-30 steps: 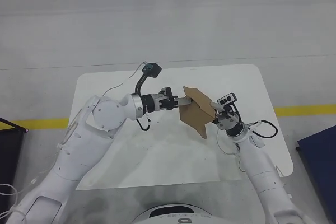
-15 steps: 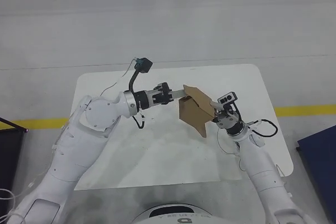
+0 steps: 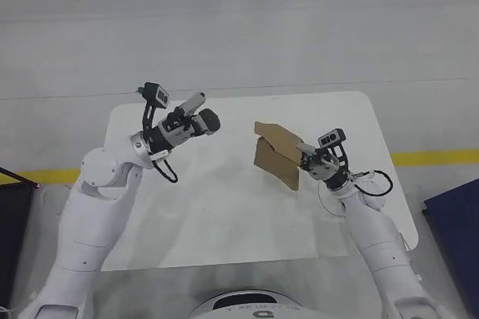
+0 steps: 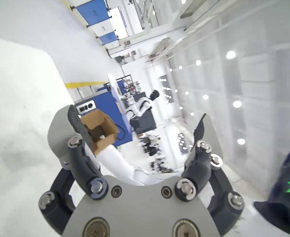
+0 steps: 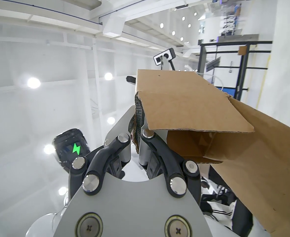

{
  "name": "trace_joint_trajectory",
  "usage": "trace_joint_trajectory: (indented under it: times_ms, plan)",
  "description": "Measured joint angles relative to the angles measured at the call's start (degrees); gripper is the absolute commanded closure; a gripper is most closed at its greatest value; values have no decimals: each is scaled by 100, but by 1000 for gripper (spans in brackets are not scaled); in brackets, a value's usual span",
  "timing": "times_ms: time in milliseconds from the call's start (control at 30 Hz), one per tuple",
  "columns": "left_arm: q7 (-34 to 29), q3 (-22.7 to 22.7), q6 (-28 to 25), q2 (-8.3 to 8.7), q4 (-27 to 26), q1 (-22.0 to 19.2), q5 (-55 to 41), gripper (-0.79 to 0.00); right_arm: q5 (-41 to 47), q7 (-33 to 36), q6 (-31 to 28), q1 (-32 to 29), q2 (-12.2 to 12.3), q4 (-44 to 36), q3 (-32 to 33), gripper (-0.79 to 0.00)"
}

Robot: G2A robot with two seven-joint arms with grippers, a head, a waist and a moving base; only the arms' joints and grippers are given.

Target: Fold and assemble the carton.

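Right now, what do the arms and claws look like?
Left arm and right arm: glossy white shells, black wrist cables. Left claw and right claw: grey metal, black linkages, ribbed black pads, each beside a dark module with a green mark.

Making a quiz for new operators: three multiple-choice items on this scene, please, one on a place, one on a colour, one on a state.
1. Where is the carton? A in the right gripper; B on the floor; C on a shelf.
2. Carton's colour? A white; B brown; C blue.
3. The left gripper is: A shut on the carton; B shut, empty; C open, empty.
Key: A, its jaws pinch a flap; B, plain brown cardboard; C, its jaws stand apart, nothing between.
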Motion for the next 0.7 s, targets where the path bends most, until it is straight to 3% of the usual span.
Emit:
trace_joint_trajectory:
  times_ms: [67,233,500,700]
  plan:
    - [-363,-105,406,27,51,-17,-280,-785,-142,-104,-91,17,16,-7,28,0]
    - [-688,-220,640,10,360,-88,-1358,-785,-335,-198,-233,13,50,-119,103,0]
    - [-620,-129,672,-30,375,-12,-1396,-785,-331,-199,-228,10,50,-123,101,0]
    - [-828,188,906,-151,1035,-57,-2989,-785,-613,-306,-205,-92,87,-381,93,0]
